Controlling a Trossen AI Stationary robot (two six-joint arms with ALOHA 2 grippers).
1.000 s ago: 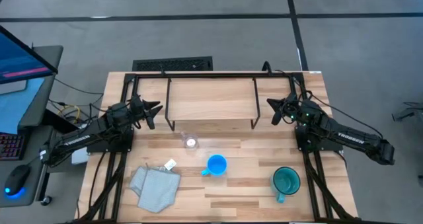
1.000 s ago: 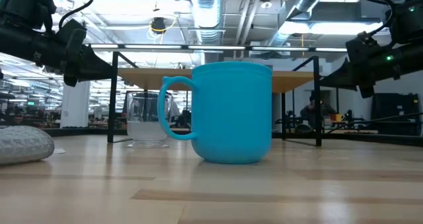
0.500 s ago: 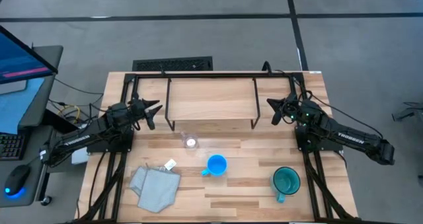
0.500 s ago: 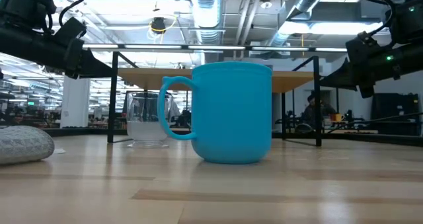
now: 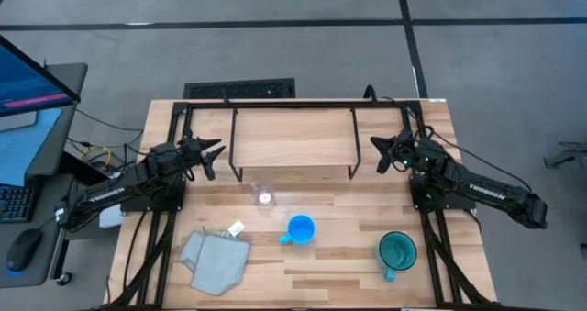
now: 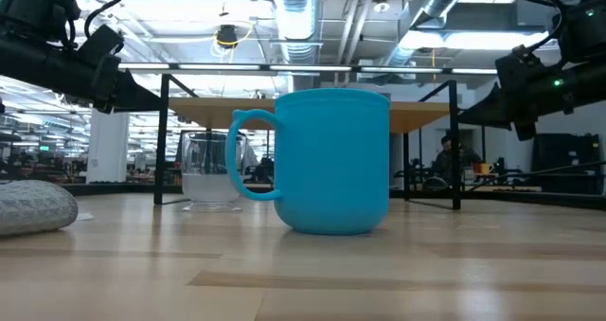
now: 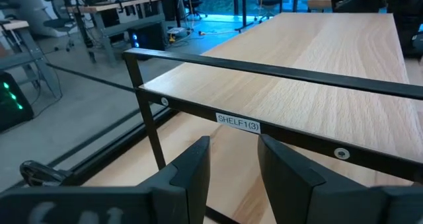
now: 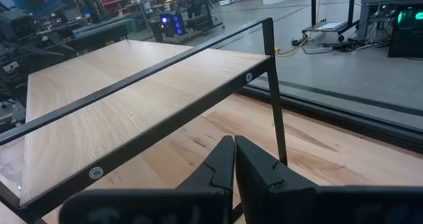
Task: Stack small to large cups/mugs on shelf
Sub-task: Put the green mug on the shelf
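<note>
A small clear glass cup (image 5: 265,197) stands on the wooden tabletop (image 5: 339,256), just in front of the low light-wood shelf on black wire legs (image 5: 293,138). At the cup's 4 o'clock sits a bright blue handled mug (image 5: 300,228); farther right, toward 4 o'clock, a larger teal handled mug (image 5: 397,252). A grey folded cloth (image 5: 215,261) lies at the cup's 7 o'clock. The left tool (image 5: 215,152), fingers apart, hovers at the shelf's 9 o'clock. The right tool (image 5: 375,146), fingers together and empty, hovers at its 3 o'clock.

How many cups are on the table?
3. The clear glass cup stands just before the shelf, the blue mug mid-table, the teal mug near the right front. None looks hidden.
</note>
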